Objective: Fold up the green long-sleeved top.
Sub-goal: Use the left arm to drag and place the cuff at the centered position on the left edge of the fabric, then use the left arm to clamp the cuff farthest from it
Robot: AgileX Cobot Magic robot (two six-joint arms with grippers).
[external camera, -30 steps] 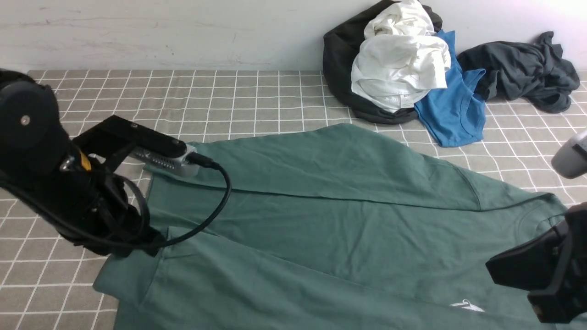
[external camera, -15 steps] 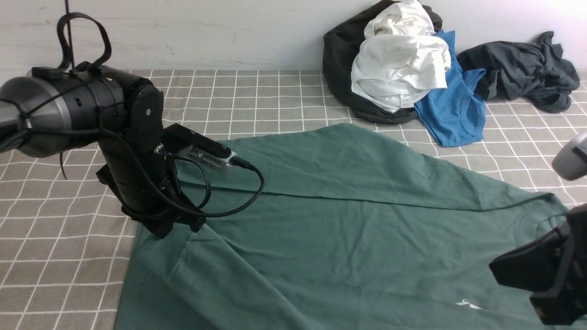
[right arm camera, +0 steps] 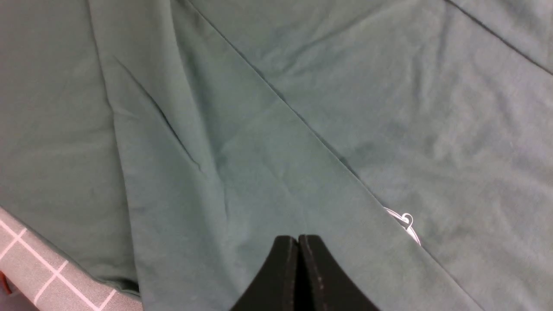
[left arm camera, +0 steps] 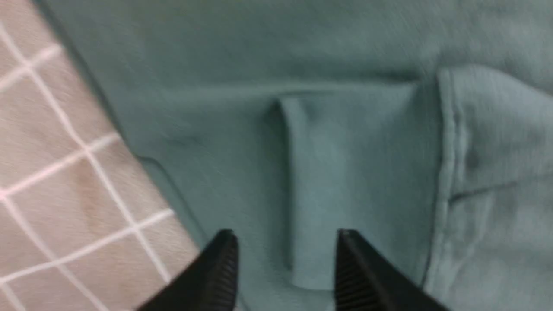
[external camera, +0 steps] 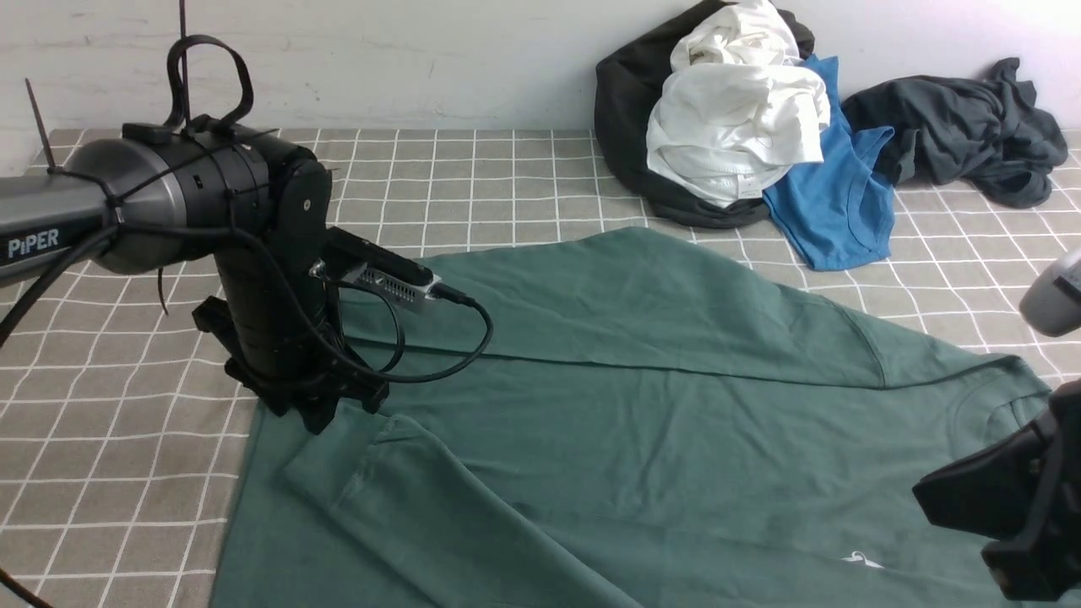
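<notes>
Left pincer [left arm camera: 285, 242] farther inward; laundry [external camera: 735, 127] beyond

one green top [external camera: 642, 405], one blue garment [external camera: 832, 203], one black garment [external camera: 621, 127], one charcoal garment [external camera: 954, 127].

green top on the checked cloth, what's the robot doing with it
A two-armed robot is folding the green long-sleeved top, spread on the checked table cover. The left gripper is at the top's left end, jaws apart just above a sleeve laid across the body, holding nothing. The right gripper is shut and empty, hovering near the small white logo. Other clothes sit piled by the far wall.
</notes>
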